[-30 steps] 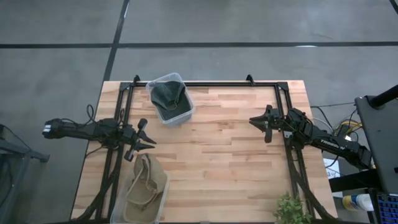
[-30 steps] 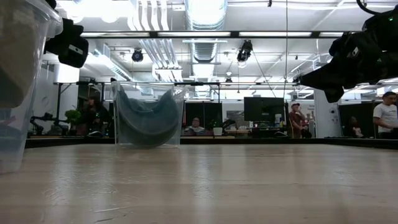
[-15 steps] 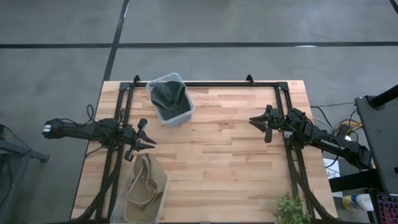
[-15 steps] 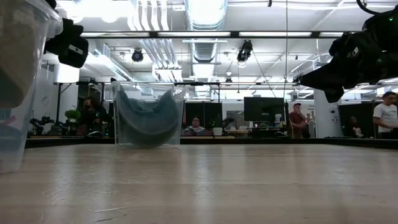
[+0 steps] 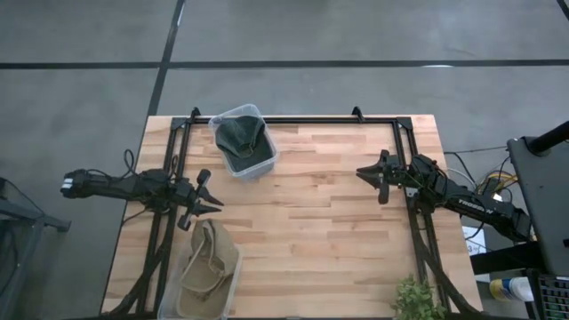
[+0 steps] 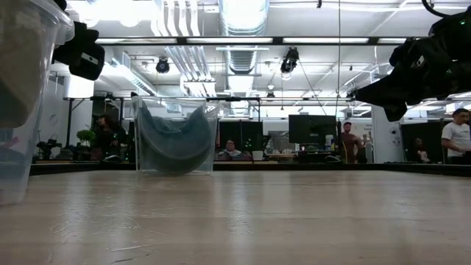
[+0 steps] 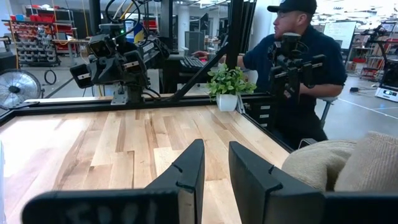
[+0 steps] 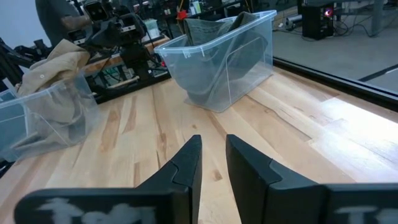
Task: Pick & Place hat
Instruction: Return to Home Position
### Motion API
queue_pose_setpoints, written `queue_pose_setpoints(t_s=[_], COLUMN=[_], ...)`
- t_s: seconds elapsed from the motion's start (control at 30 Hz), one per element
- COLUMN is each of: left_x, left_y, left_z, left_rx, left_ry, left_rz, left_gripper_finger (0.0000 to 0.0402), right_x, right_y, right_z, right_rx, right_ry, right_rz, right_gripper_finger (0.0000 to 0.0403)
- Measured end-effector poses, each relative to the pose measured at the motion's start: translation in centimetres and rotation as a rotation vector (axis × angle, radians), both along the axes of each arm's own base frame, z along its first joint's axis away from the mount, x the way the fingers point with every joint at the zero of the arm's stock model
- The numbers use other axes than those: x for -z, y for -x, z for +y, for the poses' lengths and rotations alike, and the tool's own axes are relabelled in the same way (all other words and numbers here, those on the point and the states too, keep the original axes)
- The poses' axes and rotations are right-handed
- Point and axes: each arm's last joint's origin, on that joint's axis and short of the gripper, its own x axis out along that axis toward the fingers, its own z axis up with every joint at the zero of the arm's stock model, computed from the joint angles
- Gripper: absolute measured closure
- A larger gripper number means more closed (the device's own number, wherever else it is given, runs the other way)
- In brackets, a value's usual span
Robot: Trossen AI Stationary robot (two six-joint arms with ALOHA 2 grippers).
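A dark green hat [image 5: 238, 135] lies in a clear bin [image 5: 258, 164] at the table's far left; the low view shows the hat [image 6: 173, 140] curved against the bin wall, and the right wrist view shows this hat [image 8: 219, 30] too. A tan hat [image 5: 207, 265] fills a second clear bin [image 5: 233, 271] at the near left edge. My left gripper [image 5: 219, 203] hovers open just past that bin's far end, fingers [image 7: 216, 144] pointing toward the table's right. My right gripper [image 5: 361, 172] hovers open at the right side, pointing left [image 8: 213, 138].
A black frame rail [image 5: 311, 119] runs along the far edge and down both sides. A small potted plant [image 5: 413, 298] stands at the near right corner. Bare wood [image 5: 302, 222] lies between the arms. A person [image 7: 298, 56] sits beyond the table's right side.
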Motion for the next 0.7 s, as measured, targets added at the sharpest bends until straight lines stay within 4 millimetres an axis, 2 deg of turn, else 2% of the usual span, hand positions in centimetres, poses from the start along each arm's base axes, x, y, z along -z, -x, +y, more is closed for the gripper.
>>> queue_pose_setpoints(t_s=[0.43,0.7], left_x=[0.0,0.0], left_y=[0.0,0.0], left_z=[0.0,0.0], left_rx=[0.001,0.0], left_ry=[0.0,0.0], left_rz=[0.0,0.0], left_gripper_finger=[0.0335,0.0335], right_x=[0.0,0.0], right_y=[0.0,0.0], right_z=[0.0,0.0], right_rx=[0.0,0.0], right_ry=[0.0,0.0], right_rz=[0.0,0.0], right_gripper_finger=[0.0321,0.0333])
